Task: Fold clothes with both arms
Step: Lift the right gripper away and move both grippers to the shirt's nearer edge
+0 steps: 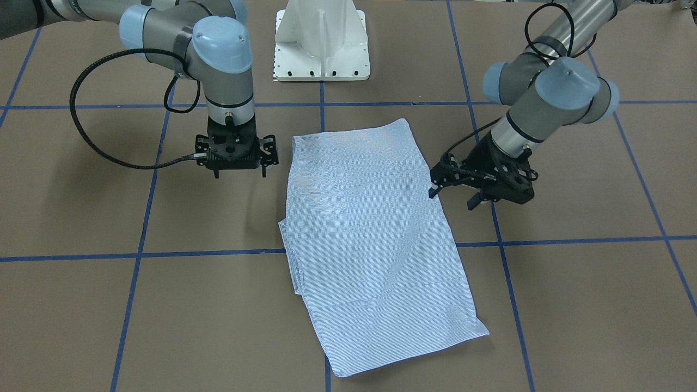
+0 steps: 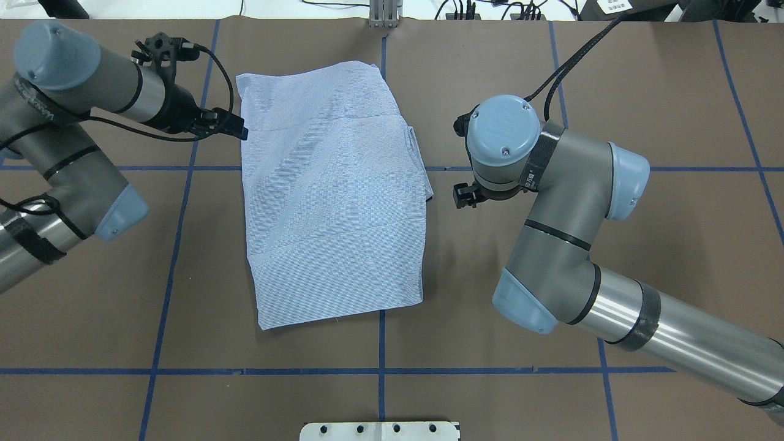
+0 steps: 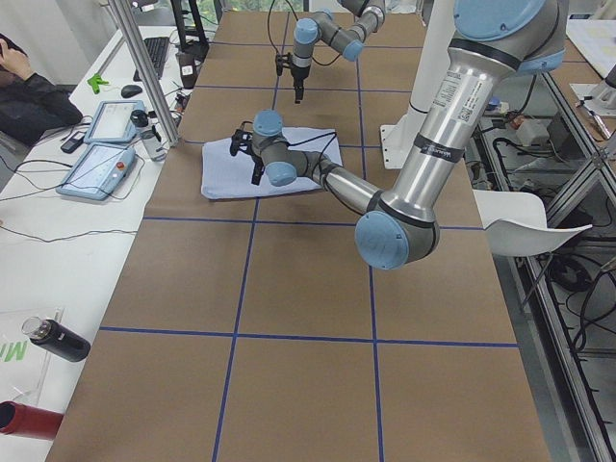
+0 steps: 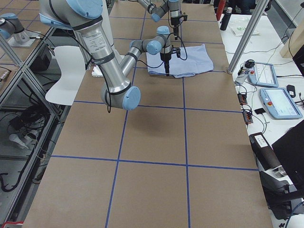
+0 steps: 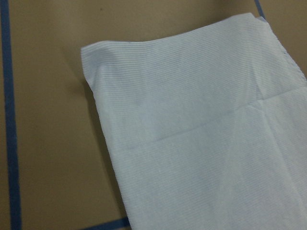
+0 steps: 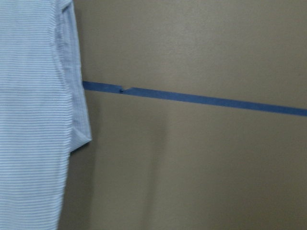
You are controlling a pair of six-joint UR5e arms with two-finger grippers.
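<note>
Seen from over the robot's shoulders, left to right: the left arm (image 2: pixel 73 141) reaches in from the left, and its gripper (image 1: pixel 452 198) hovers just beside the shirt's left edge, towards the far end, its fingers (image 1: pixel 433 191) parted with a clear gap and holding nothing. In the middle of the brown desk (image 2: pixel 520 61), which is crossed by blue tape lines (image 2: pixel 380 343), lies the light blue striped shirt (image 2: pixel 331 202). It is folded into one long flat panel, with sleeves and collar tucked out of sight. On the right, the right arm (image 2: pixel 569 239) bends over the desk, and its gripper (image 1: pixel 240 174) points straight down just beside the shirt's right edge, about midway along it, fingers (image 1: pixel 264 173) spread wide and empty. The next fold probably brings one end over the other. To do it well, both grippers should pinch matching corners of the same end through every layer, then lift and carry them across together so the edges line up (a loose under-layer (image 2: pixel 419 160) pokes out on the right edge and could slip free). Counted: one shirt, two arms, two grippers with two fingers each, one white pedestal base (image 1: pixel 321 49).
</note>
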